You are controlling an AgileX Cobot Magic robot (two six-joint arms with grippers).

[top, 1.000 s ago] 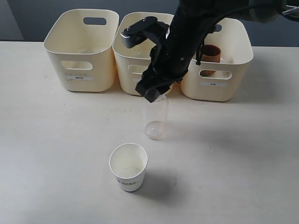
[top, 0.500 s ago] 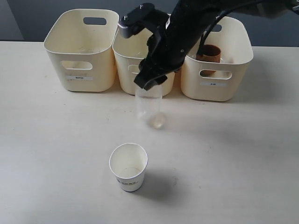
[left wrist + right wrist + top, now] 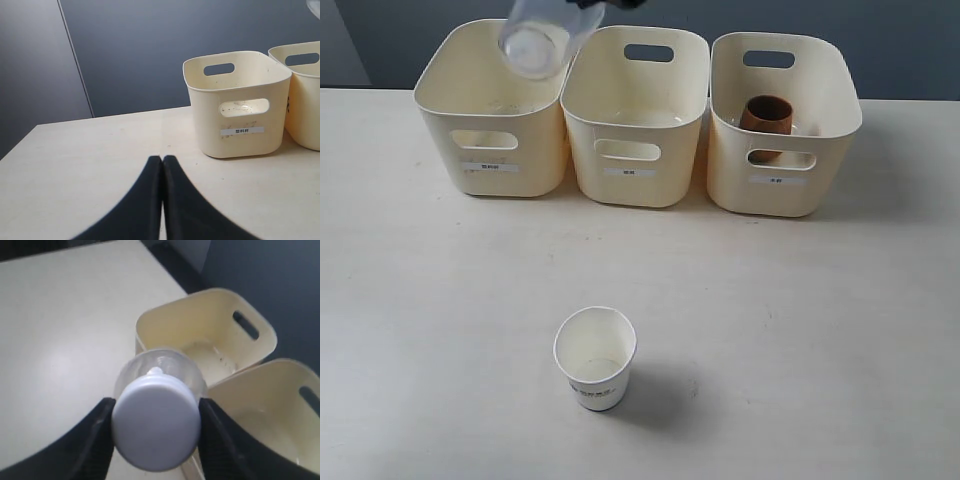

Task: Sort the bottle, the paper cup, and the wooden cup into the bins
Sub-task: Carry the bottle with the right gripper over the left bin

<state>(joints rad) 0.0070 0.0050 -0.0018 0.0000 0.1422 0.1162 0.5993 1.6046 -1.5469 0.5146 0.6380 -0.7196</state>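
Note:
The clear bottle (image 3: 534, 42) hangs tilted in the air over the left bin (image 3: 445, 135), its base facing the exterior camera. My right gripper (image 3: 156, 409) is shut on the bottle's white cap (image 3: 156, 432), with the left bin (image 3: 165, 322) below it. In the exterior view that gripper is almost wholly cut off at the top edge. The white paper cup (image 3: 595, 357) stands upright on the table in front. The brown wooden cup (image 3: 766, 114) sits inside the right bin (image 3: 825, 185). My left gripper (image 3: 162, 160) is shut on nothing, high over the table, well short of the left bin (image 3: 237, 145).
The middle bin (image 3: 670, 175) stands between the other two; nothing shows inside it. All three bins line up along the far side of the cream table (image 3: 820, 330). A dark wall lies behind them.
The right arm lifted the bottle from the table in front of the middle bin, up and leftward to above the left bin. The arm has left most of the exterior view.

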